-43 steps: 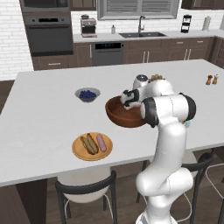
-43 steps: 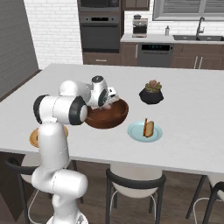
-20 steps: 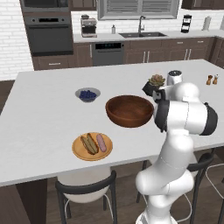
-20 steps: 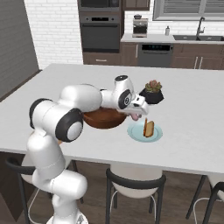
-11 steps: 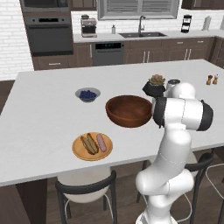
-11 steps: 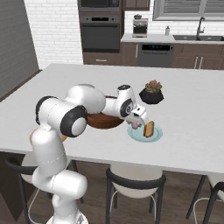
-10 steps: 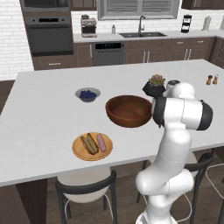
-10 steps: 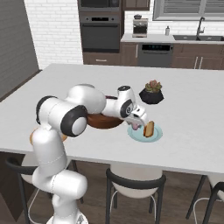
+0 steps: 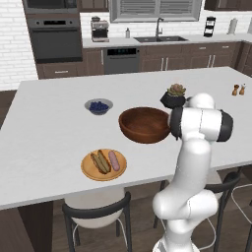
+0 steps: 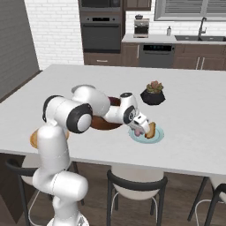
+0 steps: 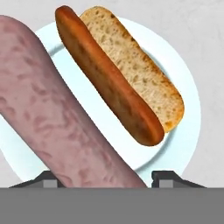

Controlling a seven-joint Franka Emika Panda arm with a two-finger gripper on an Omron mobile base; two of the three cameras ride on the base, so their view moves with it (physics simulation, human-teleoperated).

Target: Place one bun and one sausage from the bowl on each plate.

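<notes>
My gripper (image 10: pixel 142 126) is shut on a pink sausage (image 11: pixel 52 118) and holds it low over the pale blue plate (image 11: pixel 186 92), left of the bun (image 11: pixel 127 74) lying there. The sausage (image 10: pixel 139 130) runs between the fingertips (image 11: pixel 168 177); I cannot tell whether it touches the plate (image 10: pixel 156 136). The orange-tan plate (image 9: pixel 93 173) near the counter's front carries another bun (image 9: pixel 100 161) and sausage (image 9: pixel 114 160). The dark wooden bowl (image 9: pixel 145 124) stands left of my arm, which hides the blue plate in the left base view.
A small grey bowl of blueberries (image 9: pixel 98 106) sits behind the orange plate. A black plant pot (image 10: pixel 153 95) stands just beyond the blue plate. Salt and pepper shakers (image 9: pixel 238 90) are at the far right. Stools line the counter's front edge.
My arm has carried the sausage from the bowl to above the blue plate, then lowered it next to the bun.
</notes>
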